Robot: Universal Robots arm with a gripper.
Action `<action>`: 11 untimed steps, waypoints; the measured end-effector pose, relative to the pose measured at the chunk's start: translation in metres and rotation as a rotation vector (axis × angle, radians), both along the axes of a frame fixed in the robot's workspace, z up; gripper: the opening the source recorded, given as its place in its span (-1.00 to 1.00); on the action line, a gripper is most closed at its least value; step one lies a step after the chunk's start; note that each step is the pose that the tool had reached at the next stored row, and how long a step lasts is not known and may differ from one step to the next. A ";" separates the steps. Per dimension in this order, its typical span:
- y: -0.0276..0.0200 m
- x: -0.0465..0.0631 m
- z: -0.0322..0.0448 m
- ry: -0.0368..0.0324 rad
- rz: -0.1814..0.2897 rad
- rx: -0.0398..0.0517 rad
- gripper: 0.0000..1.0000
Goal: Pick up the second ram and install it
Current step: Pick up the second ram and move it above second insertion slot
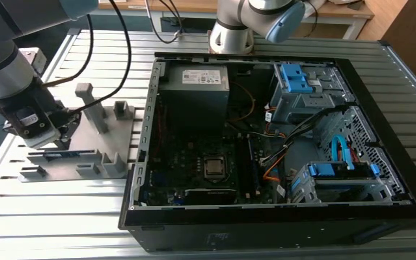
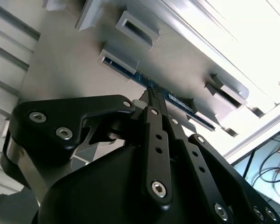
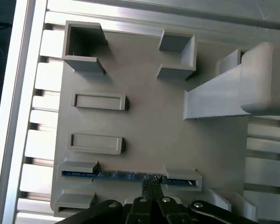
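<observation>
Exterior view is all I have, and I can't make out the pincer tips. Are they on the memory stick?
Observer: Yes. In both wrist views the pincer meets the memory stick about midway along it.
Operator: Open or closed?
Observer: In the second wrist view it looks closed on the stick's upper edge.
Operator: Is the stick lifted?
Observer: No. In the first wrist view it stands on edge in the grey holder, ends in two brackets.
</observation>
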State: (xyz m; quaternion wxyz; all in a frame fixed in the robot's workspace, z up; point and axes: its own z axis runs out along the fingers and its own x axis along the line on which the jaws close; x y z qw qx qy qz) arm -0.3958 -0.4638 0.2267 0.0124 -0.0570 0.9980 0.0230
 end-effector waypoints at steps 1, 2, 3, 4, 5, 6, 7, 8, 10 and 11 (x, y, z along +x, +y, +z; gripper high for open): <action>0.0000 0.000 0.0000 0.0000 0.018 0.0000 -0.80; 0.0000 0.000 0.0000 0.0000 0.036 0.0000 -0.80; 0.0000 0.000 0.0000 0.0000 0.054 0.0000 -0.80; 0.0000 0.000 0.0000 0.0000 0.070 0.0000 -0.80; 0.0000 0.000 0.0000 -0.0001 0.086 0.0000 -0.80; 0.0000 0.000 0.0000 0.0000 0.102 0.0001 -0.80; 0.0000 0.000 0.0000 0.0000 0.118 0.0000 -0.80; 0.0000 0.000 0.0000 -0.0001 0.134 0.0000 -0.80; 0.0000 0.000 0.0000 0.0000 0.168 0.0000 -0.80; 0.0000 0.000 0.0000 -0.0001 0.184 0.0000 -0.80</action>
